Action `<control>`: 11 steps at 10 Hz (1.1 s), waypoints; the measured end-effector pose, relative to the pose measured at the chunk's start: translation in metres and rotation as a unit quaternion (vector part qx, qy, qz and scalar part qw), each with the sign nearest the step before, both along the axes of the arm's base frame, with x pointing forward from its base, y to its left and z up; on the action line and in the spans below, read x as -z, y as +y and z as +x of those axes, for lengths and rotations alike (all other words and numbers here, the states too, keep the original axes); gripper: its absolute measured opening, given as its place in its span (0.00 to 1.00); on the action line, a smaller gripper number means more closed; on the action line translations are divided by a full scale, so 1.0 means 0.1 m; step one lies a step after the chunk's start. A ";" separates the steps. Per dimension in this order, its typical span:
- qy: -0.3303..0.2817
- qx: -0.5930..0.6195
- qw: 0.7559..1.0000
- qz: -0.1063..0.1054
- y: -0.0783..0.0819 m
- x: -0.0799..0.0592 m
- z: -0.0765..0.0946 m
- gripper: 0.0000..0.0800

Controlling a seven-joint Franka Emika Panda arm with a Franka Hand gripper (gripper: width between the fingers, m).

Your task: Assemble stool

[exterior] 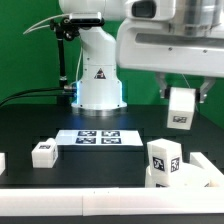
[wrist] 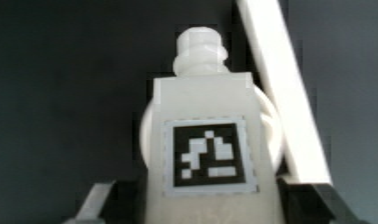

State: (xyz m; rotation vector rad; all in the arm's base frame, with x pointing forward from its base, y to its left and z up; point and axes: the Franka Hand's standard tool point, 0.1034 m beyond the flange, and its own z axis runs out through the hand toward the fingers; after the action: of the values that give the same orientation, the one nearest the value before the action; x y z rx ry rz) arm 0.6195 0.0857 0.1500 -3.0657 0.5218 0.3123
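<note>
My gripper point(exterior: 182, 93) hangs high at the exterior view's right, shut on a white stool leg point(exterior: 181, 108) with a black-and-white tag. In the wrist view the leg point(wrist: 207, 120) sits between my fingers point(wrist: 101, 203), tag facing the camera and its knobbed end pointing away. The gripper point(wrist: 207, 205) holds it well above the table. A second leg point(exterior: 165, 160) stands upright at the round seat point(exterior: 196, 178) in the front right corner; I cannot tell whether it is seated in a socket. A third leg point(exterior: 43, 152) lies on the black table at the left.
The marker board point(exterior: 100, 137) lies flat in the middle, before the robot base point(exterior: 98, 85). A long white bar point(exterior: 70, 205) edges the table's front; another bar point(wrist: 284, 90) shows in the wrist view beside the held leg. A small white piece point(exterior: 2, 160) sits at the left edge.
</note>
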 end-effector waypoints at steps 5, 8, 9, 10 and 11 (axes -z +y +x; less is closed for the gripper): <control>-0.203 0.005 0.979 -0.001 0.43 0.07 0.18 0.42; -0.274 0.001 0.962 -0.006 0.61 0.13 0.15 0.42; -0.281 -0.002 0.960 -0.003 0.65 0.16 0.11 0.42; -0.279 -0.007 0.960 -0.005 0.59 0.16 0.12 0.42; -0.287 -0.038 0.957 -0.011 0.47 0.15 0.15 0.42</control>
State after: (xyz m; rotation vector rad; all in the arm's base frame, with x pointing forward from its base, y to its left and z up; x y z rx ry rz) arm 0.6340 0.1325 0.1354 -2.9822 0.3715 -0.5734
